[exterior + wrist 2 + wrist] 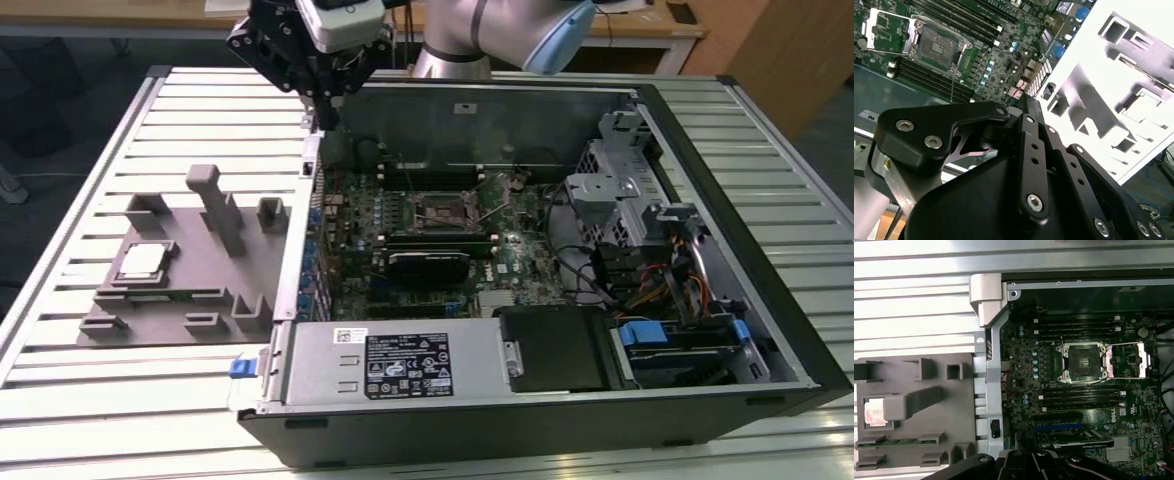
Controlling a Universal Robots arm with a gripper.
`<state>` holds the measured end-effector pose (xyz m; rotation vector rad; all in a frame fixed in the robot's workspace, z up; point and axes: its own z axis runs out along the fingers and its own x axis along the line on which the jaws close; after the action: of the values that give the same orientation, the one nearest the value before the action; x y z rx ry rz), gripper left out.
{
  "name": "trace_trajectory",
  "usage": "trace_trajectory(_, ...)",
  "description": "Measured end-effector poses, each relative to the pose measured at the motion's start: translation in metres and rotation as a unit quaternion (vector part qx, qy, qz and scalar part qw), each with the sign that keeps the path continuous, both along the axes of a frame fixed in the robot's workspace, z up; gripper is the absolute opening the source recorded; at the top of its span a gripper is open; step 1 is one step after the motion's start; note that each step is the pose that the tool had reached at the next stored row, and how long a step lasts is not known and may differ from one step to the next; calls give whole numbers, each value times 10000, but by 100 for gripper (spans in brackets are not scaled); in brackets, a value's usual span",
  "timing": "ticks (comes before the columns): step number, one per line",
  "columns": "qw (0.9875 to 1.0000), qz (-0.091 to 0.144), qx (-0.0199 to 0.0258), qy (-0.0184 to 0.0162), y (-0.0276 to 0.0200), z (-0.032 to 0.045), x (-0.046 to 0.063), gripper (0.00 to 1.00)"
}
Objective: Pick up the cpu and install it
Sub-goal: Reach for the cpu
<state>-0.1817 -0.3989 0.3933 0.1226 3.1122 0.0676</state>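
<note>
One claw [324,122] hangs at eleven o'clock in the exterior view, drawn in to a single narrow tip with nothing between its sides, so it is closed and carries nothing. Your cpu [143,262] lies flat in a square pocket of the grey holder [174,300]. That holder rests on the slatted table [80,400] just beside the open computer case [534,420], on the exterior view's left. From the claw's tip the cpu sits between seven and eight o'clock in that view, well apart from it. The holder's tall post [211,205] stands roughly on the line between the two. The tip itself hovers at the case's corner, at about eleven o'clock of the case, and you cannot tell whether it touches the wall there. Inside the case the motherboard [400,250] lies flat, and its socket [445,212] sits between four and five o'clock from the claw. In the first wrist view you see the cpu [871,412] with its pale shiny top up and the tall post [904,405] crossing in front of one side of it. There the socket [1081,361] lies uncovered, its metal frame [1129,360] swung open just beside it. At six o'clock in the exterior view the power supply [387,365] lies along the case's near edge.
</note>
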Motion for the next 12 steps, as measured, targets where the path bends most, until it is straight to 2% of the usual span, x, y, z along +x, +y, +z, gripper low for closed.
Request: trace_trajectory(12, 10000, -1, 0, 0, 0, 0, -58, 11)
